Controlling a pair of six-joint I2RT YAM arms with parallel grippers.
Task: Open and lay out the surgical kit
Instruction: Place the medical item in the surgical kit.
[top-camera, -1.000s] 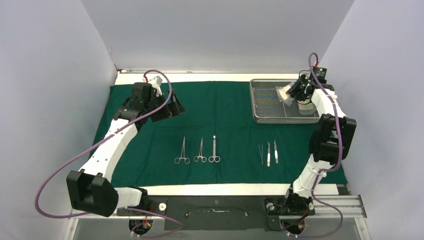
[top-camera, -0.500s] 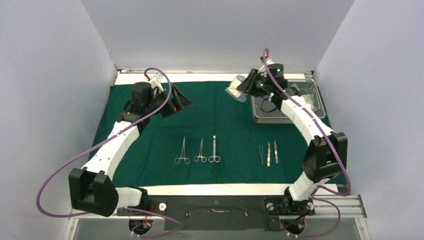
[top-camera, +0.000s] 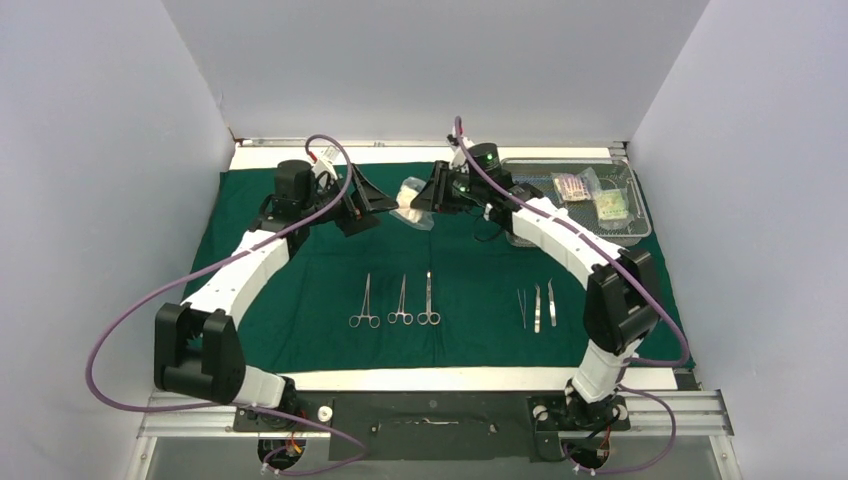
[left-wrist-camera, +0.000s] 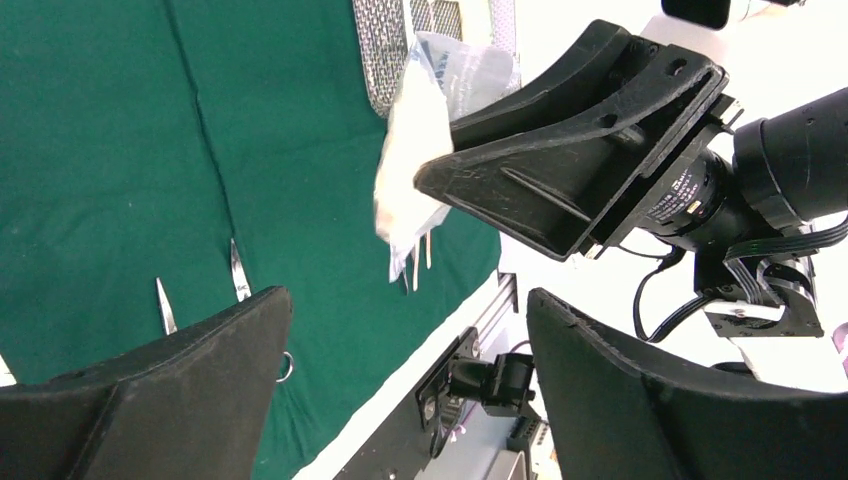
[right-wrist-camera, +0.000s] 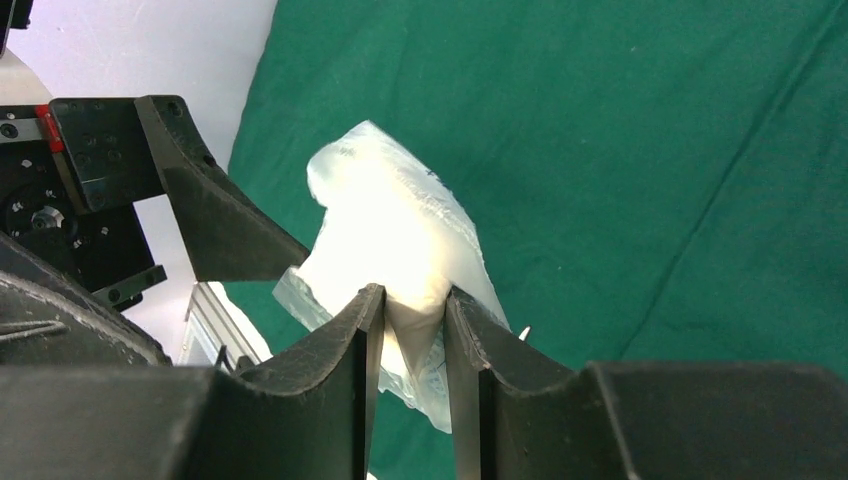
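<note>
The dark green drape (top-camera: 300, 300) lies spread flat. My right gripper (top-camera: 425, 195) is shut on a clear packet of white gauze (top-camera: 412, 203) and holds it above the drape's far middle; the packet also shows in the right wrist view (right-wrist-camera: 390, 230) and the left wrist view (left-wrist-camera: 405, 170). My left gripper (top-camera: 368, 203) is open and empty, its fingers close to the packet's left side. Three ring-handled forceps (top-camera: 400, 300) and three tweezers (top-camera: 536, 305) lie in rows near the front. The wire-mesh tray (top-camera: 640, 232) sits at the far right with two packets (top-camera: 590, 195) in it.
White table strips border the drape at the far and near edges. Grey walls close in on the left, back and right. The two arms nearly meet over the far middle of the drape.
My right gripper carried the gauze packet from the tray leftward over the drape's far middle. My left gripper moved right to meet it.
</note>
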